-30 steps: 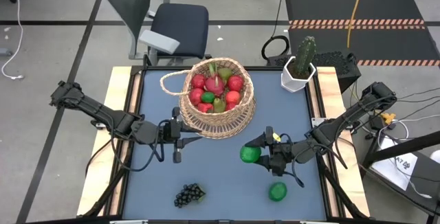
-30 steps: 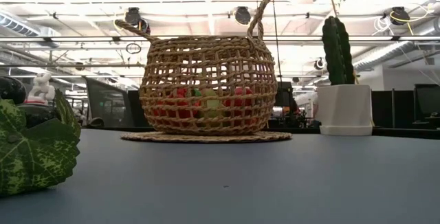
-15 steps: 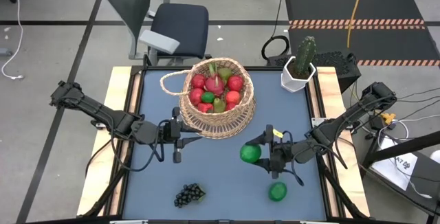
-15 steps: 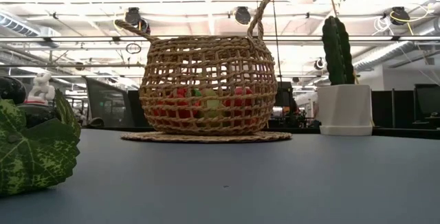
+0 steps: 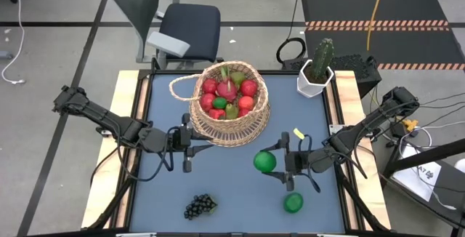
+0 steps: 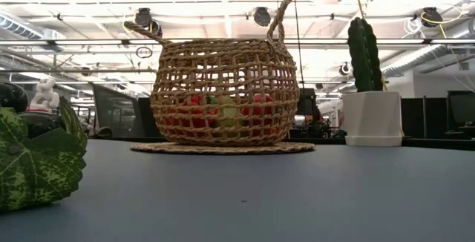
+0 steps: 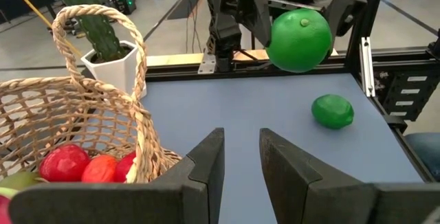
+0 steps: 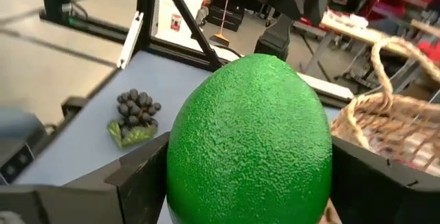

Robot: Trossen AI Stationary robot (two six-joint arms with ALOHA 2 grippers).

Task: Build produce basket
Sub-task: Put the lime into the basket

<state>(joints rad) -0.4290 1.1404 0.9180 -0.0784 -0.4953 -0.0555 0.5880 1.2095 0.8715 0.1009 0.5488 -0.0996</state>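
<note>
Right end effector (image 5: 277,162) clamps a round green fruit (image 5: 264,162) at five o'clock from the basket (image 5: 231,105); it looks light, hard, slick, best gripped across its middle.

Lighting: bright, even, overhead; ceiling glare upper frame in low view. Shadows: soft, short. Focus: near leaf (image 6: 33,160) blurred, lower left; right wrist view softly blurred.

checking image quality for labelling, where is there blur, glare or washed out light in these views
Low view: ceiling lights blow out white above the round woven tan wicker basket; the green leaf at left is soft. Right wrist view: background blurred, round green fruit sharp. High view: evenly lit, faint shadows.
</note>
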